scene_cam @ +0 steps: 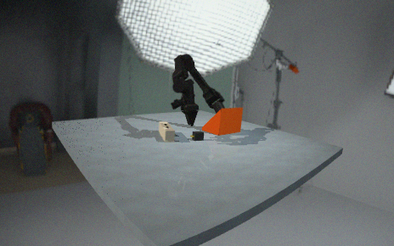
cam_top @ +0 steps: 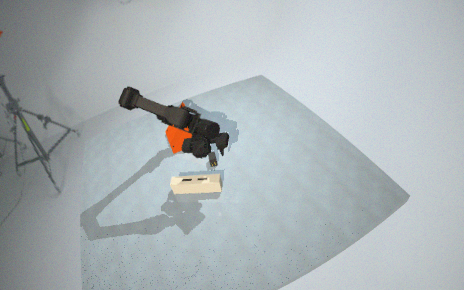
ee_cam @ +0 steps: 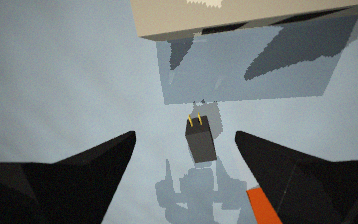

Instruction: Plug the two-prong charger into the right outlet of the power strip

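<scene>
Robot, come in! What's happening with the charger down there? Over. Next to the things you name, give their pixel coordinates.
Gripper [cam_top: 217, 153] [scene_cam: 191, 125] [ee_cam: 186, 135] open, nothing held. Two-prong charger [cam_top: 213, 160] [scene_cam: 198, 136] [ee_cam: 201, 145] lying unplugged, prongs toward power strip [cam_top: 196, 185] [scene_cam: 167, 132] [ee_cam: 170, 22]. Nothing seen between charger and strip. Over.

The charger [cam_top: 213, 159] [scene_cam: 198, 136] [ee_cam: 201, 145] looks like matt dark plastic with shiny, brass-like metal prongs [ee_cam: 199, 119]. The power strip [cam_top: 196, 184] [scene_cam: 166, 131] [ee_cam: 240, 17] resembles smooth, matt cream plastic. The orange block [cam_top: 177, 139] [scene_cam: 230, 121] [ee_cam: 262, 206] appears flat and matt, the gripper fingers dull black, and the tabletop [cam_top: 300, 185] [scene_cam: 204, 178] [ee_cam: 65, 90] mostly smooth, faintly mottled.
</scene>
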